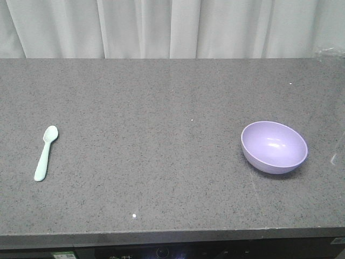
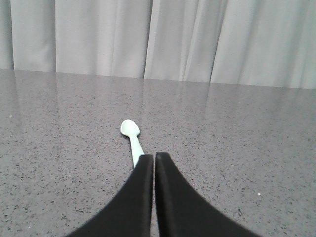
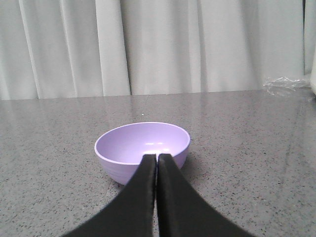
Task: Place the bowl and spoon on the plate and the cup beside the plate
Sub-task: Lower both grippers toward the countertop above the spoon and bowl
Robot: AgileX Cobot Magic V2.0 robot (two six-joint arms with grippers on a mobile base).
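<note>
Here, a short pale mint-green plastic spoon lies flat on the speckled grey stone countertop at its left side, scoop toward the white pleated curtain and handle toward the near edge. A small round lavender-purple plastic bowl sits well apart from it at the right side, upright, its glossy inside catching two small highlights. In the left wrist view the left gripper has its two black fingers pressed together with nothing between them. Well ahead of and below their tips lies the spoon, whose scoop and upper handle show while the rest of the handle is hidden behind the fingers. In the right wrist view the right gripper is likewise closed on nothing, its tips overlapping the bowl's near rim and covering part of the front wall. They do not touch the bowl. A crumpled piece of clear plastic lies at the far right edge of the countertop, cut off by the frame. Below the near edge, dark equipment with a green label is too cropped to make out.
</note>
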